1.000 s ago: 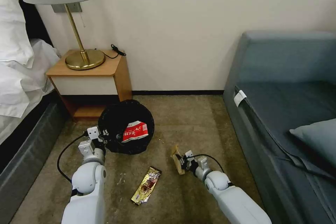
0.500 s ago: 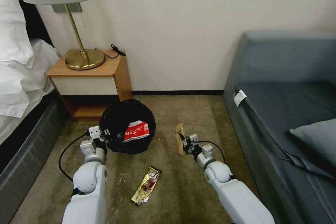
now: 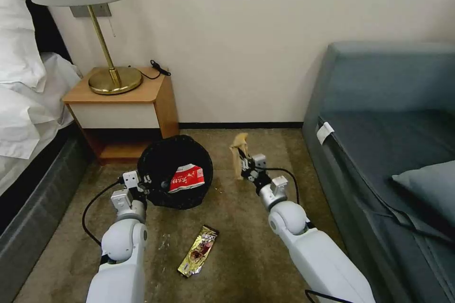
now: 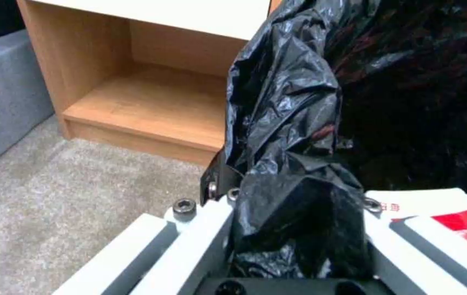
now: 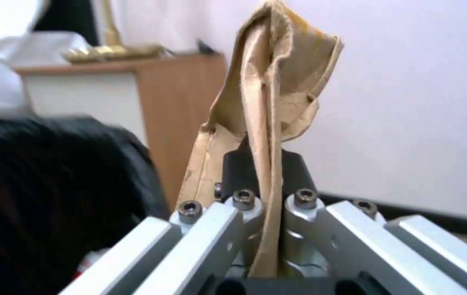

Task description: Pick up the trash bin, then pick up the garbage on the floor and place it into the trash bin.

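At centre frame, the right gripper (image 3: 242, 163) pinches the tan paper (image 3: 238, 147) upright, beside and apart from the bin (image 3: 167, 161), whose black-lined rim the left gripper (image 3: 144, 188) clamps at lower left. The thin paper might slip or miss the tilted opening. The red-and-white packet (image 3: 187, 177) inside bears unreadable print; the gold wrapper (image 3: 198, 251) lies on the carpet.

Bedroom: bed (image 3: 28, 104), nightstand (image 3: 123, 104), lamp (image 3: 95, 23).

You have two glossy white arms with rounded joints and silver wrist segments. A black cable loops along each wrist. The left claw (image 3: 148, 188) and right claw (image 3: 243, 163) show pale metal links with dark hex screws.
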### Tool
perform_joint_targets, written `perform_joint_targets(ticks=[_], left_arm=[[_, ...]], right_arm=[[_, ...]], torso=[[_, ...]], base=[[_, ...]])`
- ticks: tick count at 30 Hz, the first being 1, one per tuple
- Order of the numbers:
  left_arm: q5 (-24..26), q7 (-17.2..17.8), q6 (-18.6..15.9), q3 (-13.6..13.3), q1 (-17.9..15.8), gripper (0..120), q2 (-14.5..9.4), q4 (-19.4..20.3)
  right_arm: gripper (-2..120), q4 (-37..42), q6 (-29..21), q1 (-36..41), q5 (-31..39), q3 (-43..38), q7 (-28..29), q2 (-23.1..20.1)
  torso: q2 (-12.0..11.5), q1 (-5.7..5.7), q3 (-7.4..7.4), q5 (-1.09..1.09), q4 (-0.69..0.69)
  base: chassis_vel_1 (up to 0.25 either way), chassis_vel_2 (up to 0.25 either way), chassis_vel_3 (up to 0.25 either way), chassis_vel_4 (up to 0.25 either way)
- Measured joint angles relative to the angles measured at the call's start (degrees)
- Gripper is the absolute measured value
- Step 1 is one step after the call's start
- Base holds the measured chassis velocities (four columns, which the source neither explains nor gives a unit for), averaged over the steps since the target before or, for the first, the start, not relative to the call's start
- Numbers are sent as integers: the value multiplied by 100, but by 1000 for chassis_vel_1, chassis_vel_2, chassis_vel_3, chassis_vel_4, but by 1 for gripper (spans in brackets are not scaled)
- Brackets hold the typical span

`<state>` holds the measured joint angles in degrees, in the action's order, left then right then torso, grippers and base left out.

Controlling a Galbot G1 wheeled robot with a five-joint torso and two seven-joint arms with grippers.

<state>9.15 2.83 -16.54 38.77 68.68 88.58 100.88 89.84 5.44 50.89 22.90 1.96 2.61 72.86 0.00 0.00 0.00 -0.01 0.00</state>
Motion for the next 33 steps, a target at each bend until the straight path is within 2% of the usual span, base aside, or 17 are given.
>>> perform_joint_targets(ticks=[5, 17, 33], left_arm=[[-38, -1, 2, -2, -1, 1, 16, -5], [-122, 1, 9, -5, 0, 1, 42, -7], [-204, 10, 10, -62, 31, 1, 95, 40]], right_arm=[[0, 144, 61, -520, 50, 697, 342, -34], [0, -209, 172, -1116, -72, 1494, 378, 242], [0, -606, 246, -1289, -280, 1867, 392, 482]], torso=[[0, 0, 0, 0, 0], [0, 0, 0, 0, 0], [0, 0, 0, 0, 0]], base=[[0, 0, 0, 0], [0, 0, 0, 0], [0, 0, 0, 0]])
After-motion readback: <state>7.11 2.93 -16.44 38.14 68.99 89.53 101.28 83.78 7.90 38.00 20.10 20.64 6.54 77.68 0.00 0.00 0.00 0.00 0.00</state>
